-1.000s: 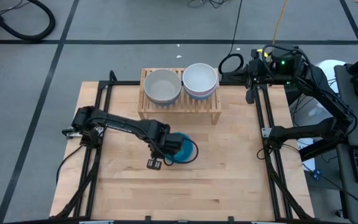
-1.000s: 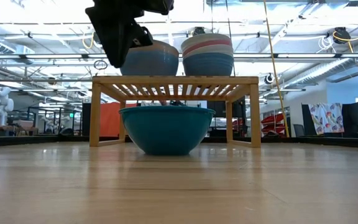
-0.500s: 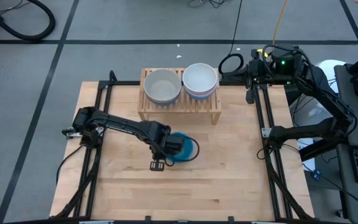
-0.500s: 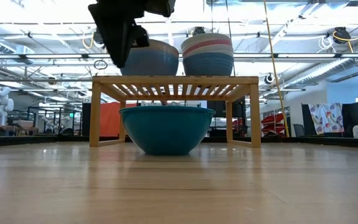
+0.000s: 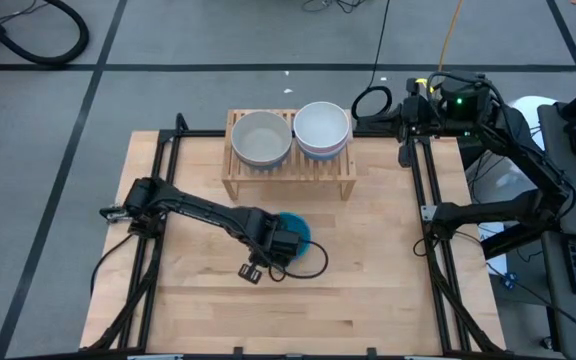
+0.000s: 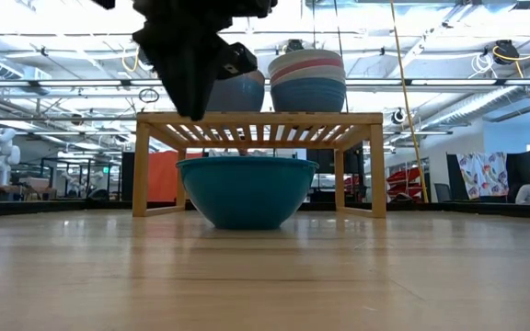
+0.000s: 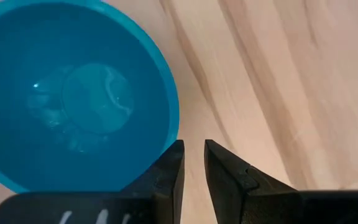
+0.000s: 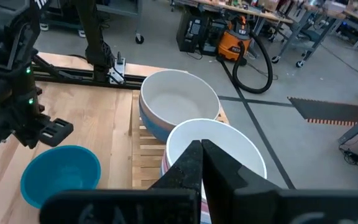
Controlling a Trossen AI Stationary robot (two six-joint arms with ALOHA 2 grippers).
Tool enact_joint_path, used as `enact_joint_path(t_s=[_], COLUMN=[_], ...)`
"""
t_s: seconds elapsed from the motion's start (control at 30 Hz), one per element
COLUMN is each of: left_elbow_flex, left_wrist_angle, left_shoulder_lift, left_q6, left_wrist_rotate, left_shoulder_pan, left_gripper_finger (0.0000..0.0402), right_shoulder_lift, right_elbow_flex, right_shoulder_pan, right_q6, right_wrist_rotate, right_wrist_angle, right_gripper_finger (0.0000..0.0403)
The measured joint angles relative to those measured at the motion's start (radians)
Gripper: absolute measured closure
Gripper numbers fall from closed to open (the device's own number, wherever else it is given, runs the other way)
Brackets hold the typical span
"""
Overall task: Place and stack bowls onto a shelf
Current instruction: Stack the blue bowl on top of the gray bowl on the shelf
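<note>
The left gripper [image 5: 290,243] has moved down and toward the front, uncovering more of the teal-blue bowl [image 5: 296,228], its jaws now standing a narrow gap apart just outside the rim, holding nothing. That glossy bowl sits upright on the wooden table [image 5: 368,290], in front of the shelf [image 5: 288,175]. The right gripper [image 8: 201,158] waits above the shelf, jaws together.

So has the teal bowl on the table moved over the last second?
No. In the low view the teal bowl sits in the same spot in front of the shelf.
</note>
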Motion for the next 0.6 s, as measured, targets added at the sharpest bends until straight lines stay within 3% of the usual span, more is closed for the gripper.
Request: enact_joint_path(t_s=[0.6], left_elbow_flex=[-0.002], left_wrist_angle=[0.049], left_shoulder_lift=[0.091], left_q6=[0.087], left_wrist_rotate=[-0.062], left_shoulder_pan=[-0.018], left_gripper_finger=[0.0334], right_shoulder_lift=[-0.057], right_elbow_flex=[0.0], right_shoulder_pan=[0.0], right_q6=[-0.012], right_wrist_rotate=[0.0], right_wrist_angle=[0.007], right_gripper_finger=[0.0403])
